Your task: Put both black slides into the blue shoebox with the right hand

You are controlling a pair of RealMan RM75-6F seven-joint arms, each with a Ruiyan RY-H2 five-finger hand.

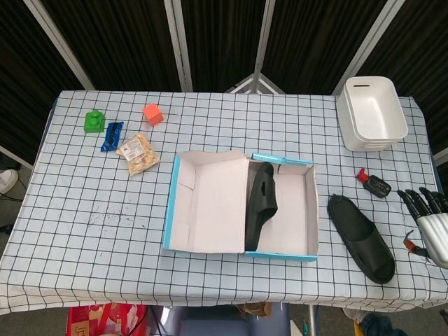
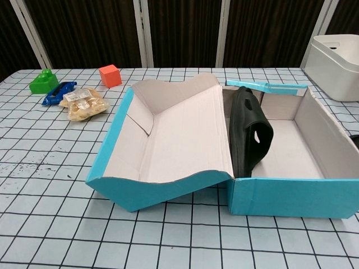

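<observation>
One black rubber slide (image 1: 262, 204) is seen standing on its edge inside the open blue cardboard shoebox (image 1: 309, 210), propped against the left wall of the tray where the lid (image 1: 208, 203) folds out. Half the job can be judged done. The second black slide (image 1: 361, 238) is found lying flat on the checked tablecloth (image 1: 91, 203), sole down, just to the right of the box and not touching it. The right hand (image 1: 432, 220) is caught at the far right edge of the head view, beyond that slide, with its dark fingers (image 1: 418, 201) spread apart and nothing held in them. The left hand is not shown in either view. The step in hand is judged to be the pickup of the second slide. For that, the right hand would need to be brought inward over the slide, lowered, closed across its strap, then carried over the box's right wall into the free space beside the first slide.
</observation>
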